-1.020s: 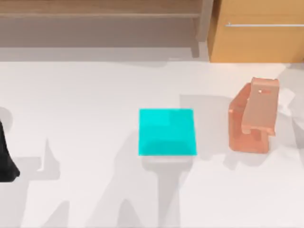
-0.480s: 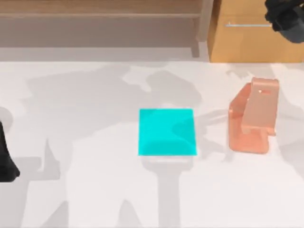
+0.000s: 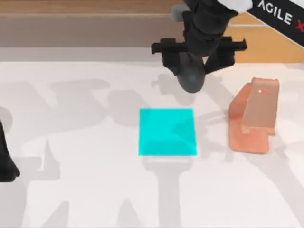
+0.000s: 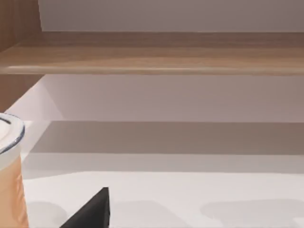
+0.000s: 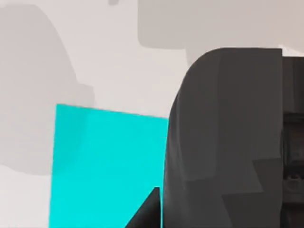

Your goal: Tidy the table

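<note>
My right gripper hangs over the back middle of the white table, just behind the cyan square mat. A dark grey rounded object sits between its fingers, and the gripper looks shut on it. The right wrist view shows that grey object close up beside one black fingertip, with the mat underneath. A salmon-pink stand rests on the table's right side. My left gripper is parked at the left edge.
A light-brown wooden cabinet with a metal handle stands at the back right. A low wooden shelf runs along the back left. In the left wrist view an orange cylinder with a pale rim stands close by.
My right arm has swung in from the top right corner to the back middle of the table, above the mat's far edge. The stand, the mat and the left arm have not moved.
</note>
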{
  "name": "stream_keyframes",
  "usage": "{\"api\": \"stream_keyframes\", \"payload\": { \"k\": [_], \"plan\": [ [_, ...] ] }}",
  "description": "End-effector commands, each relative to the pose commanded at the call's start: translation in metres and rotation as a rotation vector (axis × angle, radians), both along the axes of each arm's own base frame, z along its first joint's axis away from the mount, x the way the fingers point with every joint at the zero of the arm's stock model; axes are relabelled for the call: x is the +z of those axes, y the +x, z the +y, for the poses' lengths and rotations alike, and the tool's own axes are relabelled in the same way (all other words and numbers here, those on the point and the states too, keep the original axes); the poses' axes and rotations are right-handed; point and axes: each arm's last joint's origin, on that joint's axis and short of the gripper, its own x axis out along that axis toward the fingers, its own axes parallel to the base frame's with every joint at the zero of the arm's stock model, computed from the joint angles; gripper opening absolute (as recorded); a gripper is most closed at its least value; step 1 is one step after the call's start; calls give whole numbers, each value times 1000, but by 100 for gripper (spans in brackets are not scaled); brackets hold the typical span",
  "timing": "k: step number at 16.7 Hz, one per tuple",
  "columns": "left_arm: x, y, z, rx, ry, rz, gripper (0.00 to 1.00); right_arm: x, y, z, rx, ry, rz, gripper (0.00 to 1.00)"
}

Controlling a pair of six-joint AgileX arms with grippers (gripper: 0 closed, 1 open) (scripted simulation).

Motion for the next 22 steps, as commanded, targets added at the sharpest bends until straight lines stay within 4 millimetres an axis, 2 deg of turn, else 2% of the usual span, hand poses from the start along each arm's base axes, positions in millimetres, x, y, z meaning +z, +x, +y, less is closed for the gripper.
{"api": "stream_keyframes", "payload": {
  "k": [3, 6, 19, 22],
  "plan": [
    [0, 0, 0, 0, 0, 0, 100, -47, -21, 39, -72, -45, 116, 0],
    [0, 0, 0, 0, 0, 0, 100, -74, -34, 56, -102, -85, 175, 0],
    [0, 0, 0, 0, 0, 0, 100, -85, -34, 56, -103, -87, 177, 0],
    [0, 0, 0, 0, 0, 0, 100, -85, -34, 56, -103, -87, 177, 23]
  ]
}}
